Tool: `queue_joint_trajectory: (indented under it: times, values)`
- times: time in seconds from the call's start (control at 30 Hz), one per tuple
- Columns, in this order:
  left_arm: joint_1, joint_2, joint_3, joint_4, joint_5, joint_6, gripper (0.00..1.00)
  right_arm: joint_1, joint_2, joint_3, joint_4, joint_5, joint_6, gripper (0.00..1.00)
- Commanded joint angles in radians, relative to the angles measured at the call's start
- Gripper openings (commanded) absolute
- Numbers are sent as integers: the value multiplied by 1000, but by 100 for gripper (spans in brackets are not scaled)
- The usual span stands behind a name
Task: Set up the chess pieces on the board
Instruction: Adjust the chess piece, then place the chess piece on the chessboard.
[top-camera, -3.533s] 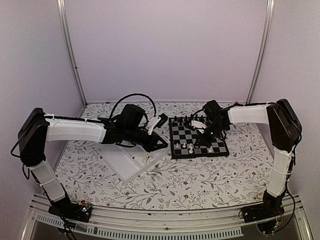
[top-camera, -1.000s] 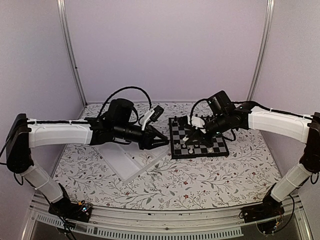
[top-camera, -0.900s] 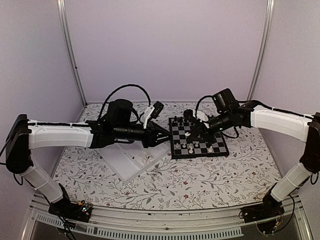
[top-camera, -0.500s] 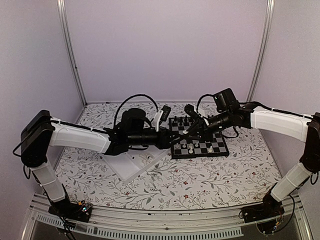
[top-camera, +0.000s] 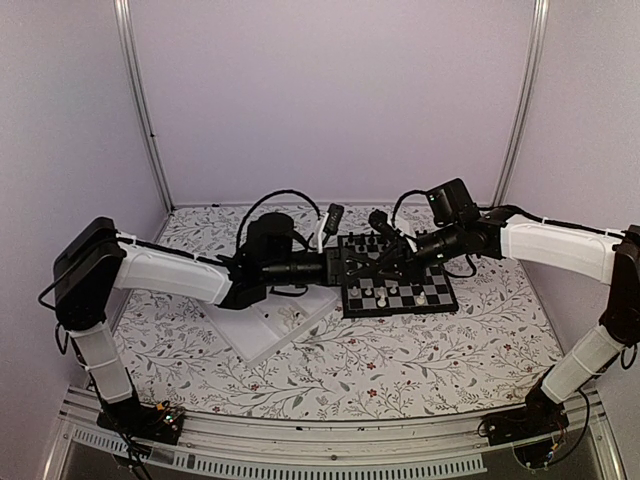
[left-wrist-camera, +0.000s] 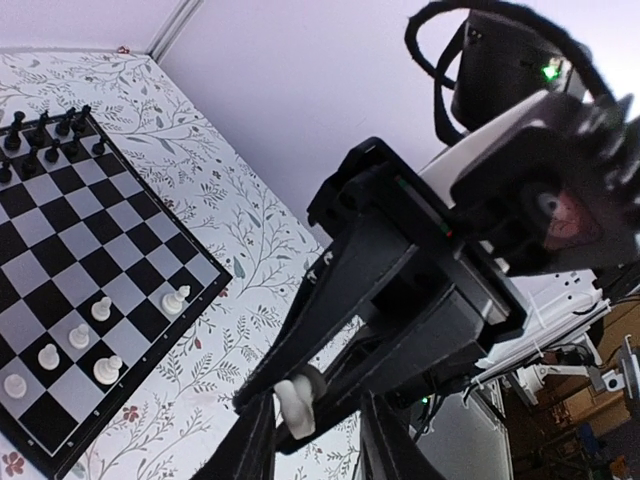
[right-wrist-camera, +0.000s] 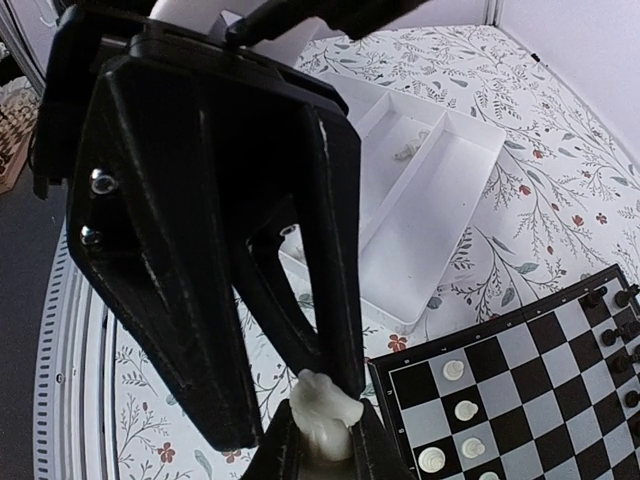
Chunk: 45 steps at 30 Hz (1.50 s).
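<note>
My right gripper (right-wrist-camera: 327, 442) is shut on a white knight (right-wrist-camera: 325, 405), one of the chess pieces, and holds it in the air just off the left edge of the board (top-camera: 400, 309). My left gripper (top-camera: 349, 268) meets the right gripper (top-camera: 380, 264) tip to tip there. In the left wrist view the left gripper (left-wrist-camera: 318, 440) stands open, its fingers straddling the knight (left-wrist-camera: 296, 408) and the right fingertips that clamp it. Several white pieces (left-wrist-camera: 107, 370) stand along the near rows of the board (left-wrist-camera: 60, 262). Black pieces (left-wrist-camera: 40, 130) line the far rows.
The white compartmented tray (top-camera: 250, 330) lies left of the board under the left arm. A few small pieces (right-wrist-camera: 405, 152) rest in the tray (right-wrist-camera: 455, 215). The floral tablecloth (top-camera: 380, 370) runs to the near edge, and purple walls close in three sides.
The left arm has swung right from over the tray to the board's left edge. The right gripper rose off the board with the knight, turned toward the left gripper, and now holds still.
</note>
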Motion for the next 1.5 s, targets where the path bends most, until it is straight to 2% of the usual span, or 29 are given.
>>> queue_joint_trajectory:
  times: [0.0,0.1,0.43,0.47,0.57,0.67,0.73,0.8,0.87,0.93,1.03,1.13,1.47]
  values:
    - [13,44,34,28,25,-67,29,-1,-25,-8,22,11,6,7]
    - [14,55,48,11,21,-72,26,-1,-26,-12,22,15,6,8]
    - [24,96,65,72,53,-59,1,0,-27,-17,29,49,-4,11]
    - [27,97,67,70,53,-50,0,0,-30,-15,29,69,-6,14]
    - [41,85,76,29,52,6,0,-1,-41,-13,26,146,-2,36]
    - [56,62,101,-87,45,117,0,-34,-59,-20,-21,175,-37,51]
    - [59,50,143,-238,16,223,0,-124,-97,-43,-34,122,-59,60]
    - [58,49,197,-399,-20,334,0,-265,-150,-74,-32,0,-53,64]
    - [52,65,248,-561,-64,433,0,-385,-179,-81,-29,-78,-35,64]
    - [43,86,294,-690,-116,508,0,-449,-182,-79,-25,-77,-16,64]
    - [26,130,374,-822,-192,590,0,-458,-181,-88,-6,-5,-12,64]
    - [11,182,452,-928,-233,636,0,-457,-180,-101,4,-1,-12,65]
    - [-33,316,567,-991,-268,671,0,-458,-166,-116,18,-3,-22,64]
